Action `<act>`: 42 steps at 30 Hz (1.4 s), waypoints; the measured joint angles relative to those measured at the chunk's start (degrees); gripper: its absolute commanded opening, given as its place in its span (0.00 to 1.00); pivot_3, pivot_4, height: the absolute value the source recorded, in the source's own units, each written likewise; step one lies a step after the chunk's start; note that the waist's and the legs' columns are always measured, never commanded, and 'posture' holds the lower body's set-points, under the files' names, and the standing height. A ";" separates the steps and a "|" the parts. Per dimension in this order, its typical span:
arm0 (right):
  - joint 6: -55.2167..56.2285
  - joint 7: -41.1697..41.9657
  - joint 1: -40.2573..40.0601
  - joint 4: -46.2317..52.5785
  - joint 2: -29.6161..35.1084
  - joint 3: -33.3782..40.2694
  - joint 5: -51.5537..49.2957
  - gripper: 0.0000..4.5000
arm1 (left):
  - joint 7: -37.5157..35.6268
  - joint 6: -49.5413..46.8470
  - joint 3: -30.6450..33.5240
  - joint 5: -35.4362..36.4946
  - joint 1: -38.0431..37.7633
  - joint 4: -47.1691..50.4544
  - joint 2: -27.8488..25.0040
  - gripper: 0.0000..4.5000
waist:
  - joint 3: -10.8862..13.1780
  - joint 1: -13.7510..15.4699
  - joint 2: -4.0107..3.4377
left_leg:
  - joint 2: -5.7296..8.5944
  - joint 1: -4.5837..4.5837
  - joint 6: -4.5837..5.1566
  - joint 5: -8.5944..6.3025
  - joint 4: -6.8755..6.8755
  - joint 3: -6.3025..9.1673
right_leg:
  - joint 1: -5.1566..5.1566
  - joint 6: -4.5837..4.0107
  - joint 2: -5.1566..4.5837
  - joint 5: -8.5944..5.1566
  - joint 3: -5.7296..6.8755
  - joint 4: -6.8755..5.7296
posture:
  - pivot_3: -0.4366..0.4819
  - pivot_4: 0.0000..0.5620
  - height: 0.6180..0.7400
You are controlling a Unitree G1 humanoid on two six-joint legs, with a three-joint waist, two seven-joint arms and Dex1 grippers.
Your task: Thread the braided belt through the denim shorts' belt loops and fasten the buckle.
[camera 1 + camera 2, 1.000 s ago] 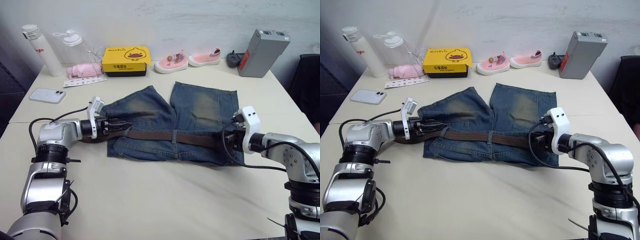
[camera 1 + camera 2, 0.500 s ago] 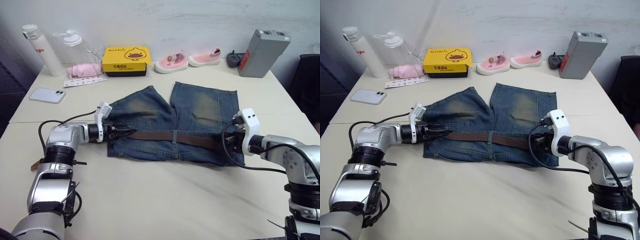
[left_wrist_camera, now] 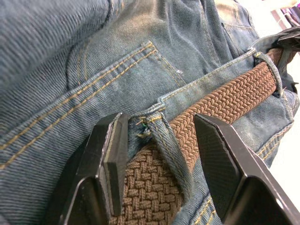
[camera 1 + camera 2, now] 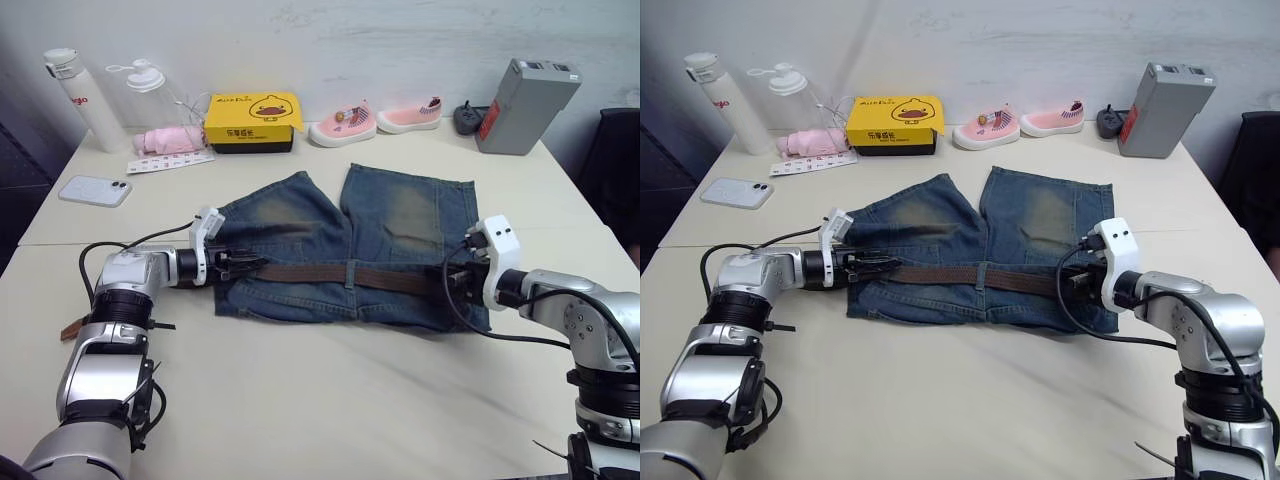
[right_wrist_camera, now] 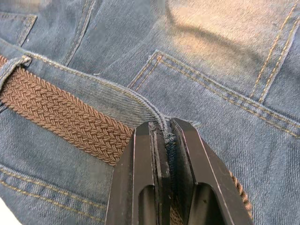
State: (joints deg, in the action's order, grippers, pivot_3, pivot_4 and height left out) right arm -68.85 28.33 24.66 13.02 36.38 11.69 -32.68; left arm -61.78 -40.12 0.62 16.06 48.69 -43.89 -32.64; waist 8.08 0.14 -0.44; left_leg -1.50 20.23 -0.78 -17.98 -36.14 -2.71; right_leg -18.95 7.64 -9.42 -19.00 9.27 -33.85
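The denim shorts [image 4: 390, 215] lie flat mid-table with the waistband toward me. The braided belt [image 4: 300, 272] runs along the waistband, under a centre belt loop [image 4: 349, 273]. At the shorts' left edge my left gripper [image 4: 245, 265] is open. In the left wrist view its fingers [image 3: 110, 154] straddle a belt loop [image 3: 171, 145] with the belt [image 3: 225, 101] passing beneath it. My right gripper [image 4: 452, 280] is at the right edge. In the right wrist view it [image 5: 165, 126] is shut on a denim belt loop beside the belt [image 5: 61, 115]. The buckle is hidden.
Along the table's far side stand two bottles [image 4: 75, 95], a pink cloth [image 4: 168, 138], a yellow box [image 4: 252, 120], pink shoes [image 4: 345, 125] and a grey device [image 4: 525, 105]. A phone [image 4: 93, 190] lies at the left. A brown strap end [image 4: 72, 327] shows by my left arm.
My left gripper has come down at the shorts' left edge. The right gripper has stayed pinched at the right edge.
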 measured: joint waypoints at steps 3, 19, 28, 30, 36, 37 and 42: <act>0.78 0.01 0.70 -0.51 0.01 0.00 0.06 0.00 | -0.05 1.00 0.00 -0.56 1.28 -1.20 0.02 0.55 | 0.00 -0.11 -0.01 | -0.01 -0.01 0.00 0.00 0.01 0.00 | 0.00 0.00 0.00 0.00 0.01 -0.01 | 0.48 0.27 0.53; 1.03 -0.81 0.67 -0.50 -0.34 0.00 -0.05 0.00 | -0.94 1.14 -0.36 -1.53 1.23 -1.74 -0.05 0.02 | 0.00 -0.12 0.00 | -0.01 -0.01 0.01 0.00 0.00 -0.01 | -0.02 0.00 0.00 0.00 0.00 -0.02 | 0.48 0.27 0.53; 4.36 -1.62 2.56 -2.04 -1.78 1.06 -0.07 0.00 | 0.91 5.20 3.35 -0.80 5.93 -4.62 0.50 0.02 | 0.06 -0.09 0.10 | 0.00 0.03 0.00 0.01 -0.03 -0.01 | -0.04 0.01 -0.01 0.00 0.00 -0.02 | 0.48 0.27 0.53; 6.29 -1.62 4.55 -2.57 -1.88 2.97 -0.19 0.00 | 1.34 6.59 5.50 -0.08 9.19 -6.24 0.21 0.02 | 0.06 -0.15 0.09 | -0.01 0.02 0.01 0.01 -0.01 -0.01 | -0.05 0.01 -0.01 0.00 0.01 -0.03 | 0.48 0.27 0.53; 10.47 -0.10 4.61 -2.28 -2.65 6.48 -2.22 0.00 | -0.83 6.62 8.21 2.15 8.41 -3.91 -0.98 0.02 | 0.05 -0.23 0.08 | -0.02 0.02 0.01 0.01 0.03 -0.06 | -0.13 0.01 0.00 0.00 0.00 -0.10 | 0.48 0.27 0.53; 11.15 1.25 2.87 -0.16 -2.73 7.23 -3.58 0.00 | -2.37 5.18 8.90 3.81 6.01 -0.13 -1.68 0.02 | 0.05 -0.23 0.08 | -0.03 0.03 0.01 0.01 0.06 -0.08 | -0.20 0.01 0.00 0.00 -0.02 -0.15 | 0.48 0.27 0.53; 11.10 11.17 -12.52 14.82 2.81 10.02 -12.54 0.00 | -10.10 -3.22 10.46 13.27 -13.91 28.39 -7.77 0.02 | 0.02 -0.22 0.03 | -0.12 -0.02 0.02 0.00 0.18 -0.05 | -0.31 0.01 0.04 0.01 -0.10 -0.33 | 0.48 0.27 0.53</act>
State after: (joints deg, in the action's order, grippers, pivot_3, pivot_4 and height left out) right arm -57.74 39.49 12.14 27.84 39.19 21.71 -45.22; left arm -71.88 -43.35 11.08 29.32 34.78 -15.50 -40.41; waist 8.10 -0.08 -0.41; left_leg -1.62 20.21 -0.76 -17.98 -35.96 -2.76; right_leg -19.26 7.66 -9.38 -18.99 9.18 -34.18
